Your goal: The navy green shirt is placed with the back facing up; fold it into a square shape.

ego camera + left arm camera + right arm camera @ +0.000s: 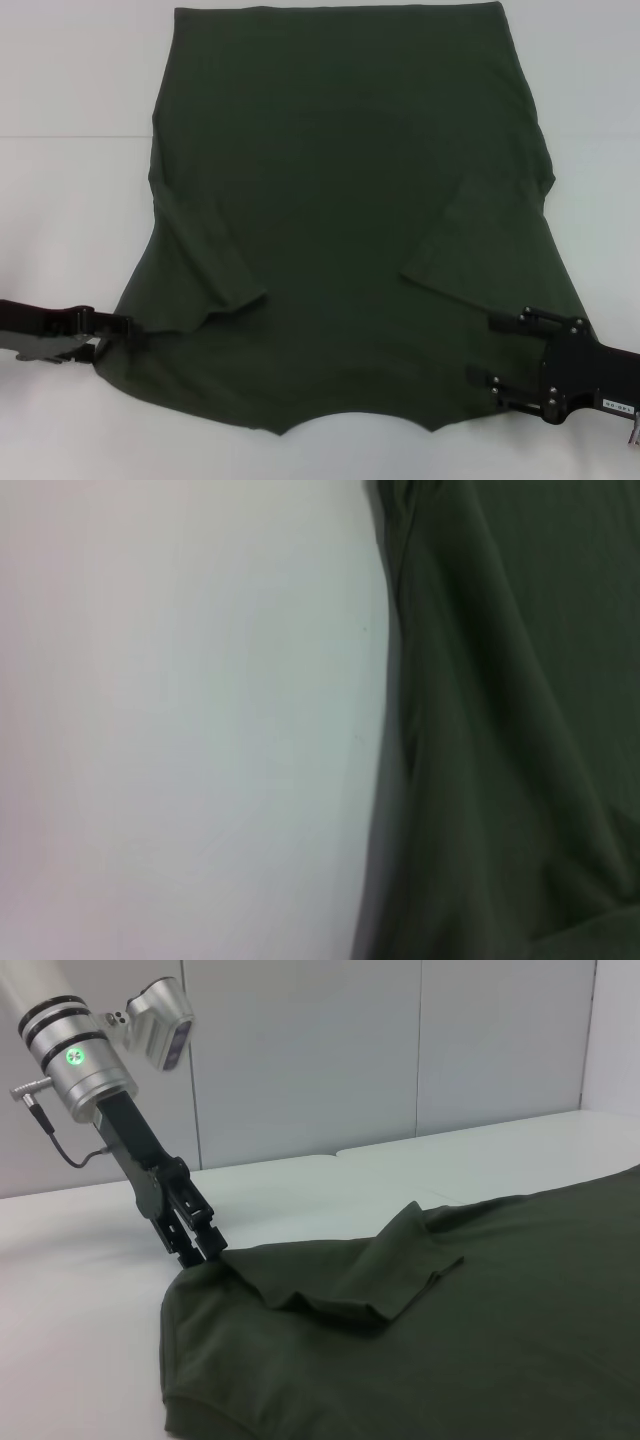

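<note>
Head view: nearest the camera lies the curved neckline edge of the navy green shirt [340,200], which is spread flat on the white table [70,90] with its hem at the far side. Both short sleeves are folded inward over the body of the garment. My left pincer [128,326] reaches in from the left and meets the near left shoulder corner of the shirt; its fingertips are at the cloth edge, open. My right pincer [490,350] reaches in from the right at the near right shoulder; its two black fingers lie apart, one above the other in this view, over the cloth, and I cannot tell whether they hold any fabric.

Left wrist view: the shirt [510,730] fills one side of the frame, its edge running against the bare table [180,720]. Soft folds run along the cloth near that edge. My own fingers do not appear here.

Right wrist view: the shirt [450,1340] lies across the table [80,1290], one folded sleeve raised slightly over the body. Farther off, my left pincer [205,1250] angles down from its silver wrist and meets the corner of the cloth, fingers open.
</note>
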Available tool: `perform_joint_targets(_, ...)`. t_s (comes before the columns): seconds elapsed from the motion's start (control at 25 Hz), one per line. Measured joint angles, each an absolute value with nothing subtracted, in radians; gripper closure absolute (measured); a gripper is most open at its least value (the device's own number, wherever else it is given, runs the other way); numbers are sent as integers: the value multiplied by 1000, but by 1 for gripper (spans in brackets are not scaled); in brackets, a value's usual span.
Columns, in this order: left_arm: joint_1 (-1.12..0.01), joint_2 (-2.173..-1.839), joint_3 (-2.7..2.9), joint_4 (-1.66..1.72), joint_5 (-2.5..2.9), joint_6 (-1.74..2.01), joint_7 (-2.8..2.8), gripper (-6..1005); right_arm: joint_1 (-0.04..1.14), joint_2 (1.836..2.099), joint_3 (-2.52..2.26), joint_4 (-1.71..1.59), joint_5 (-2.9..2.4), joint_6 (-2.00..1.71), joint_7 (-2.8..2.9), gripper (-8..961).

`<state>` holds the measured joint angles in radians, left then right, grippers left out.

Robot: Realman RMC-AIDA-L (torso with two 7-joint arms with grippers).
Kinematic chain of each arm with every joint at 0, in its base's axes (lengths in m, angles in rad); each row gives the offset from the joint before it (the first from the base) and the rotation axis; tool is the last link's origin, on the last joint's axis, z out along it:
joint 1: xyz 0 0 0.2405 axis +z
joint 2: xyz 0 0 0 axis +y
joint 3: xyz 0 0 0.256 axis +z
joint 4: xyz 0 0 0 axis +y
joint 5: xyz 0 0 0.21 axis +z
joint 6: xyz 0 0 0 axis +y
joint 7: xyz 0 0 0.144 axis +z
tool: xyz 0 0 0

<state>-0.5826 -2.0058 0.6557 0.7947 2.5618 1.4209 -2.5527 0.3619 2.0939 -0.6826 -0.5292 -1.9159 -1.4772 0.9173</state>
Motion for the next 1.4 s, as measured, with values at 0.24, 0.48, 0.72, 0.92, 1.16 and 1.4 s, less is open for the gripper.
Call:
perform_joint_targets(0.24,-591,-2006,658,774,2561,1421,-2543,139,362,2094,-683,-529,-1916,-1477,917,205)
perform_joint_targets(0.48,-596,-2009,658,769,2557,1433,-2539,140,362,2094,-683,-527,-1916,-1477,917,204)
perform_joint_targets(0.72,-611,-2018,658,760,2554,1440,-2532,139,362,2094,-683,-527,-1916,-1477,917,204)
perform_joint_targets(0.92,-616,-2026,658,760,2557,1440,-2527,139,362,2094,-683,-528,-1916,-1477,917,204)
perform_joint_targets(1.16,-615,-2032,658,771,2560,1439,-2499,224,362,2094,-683,-528,-1914,-1478,918,203)
perform_joint_targets(1.4,-614,-2028,666,757,2564,1414,-2490,347,363,2094,-683,-528,-1913,-1479,919,203)
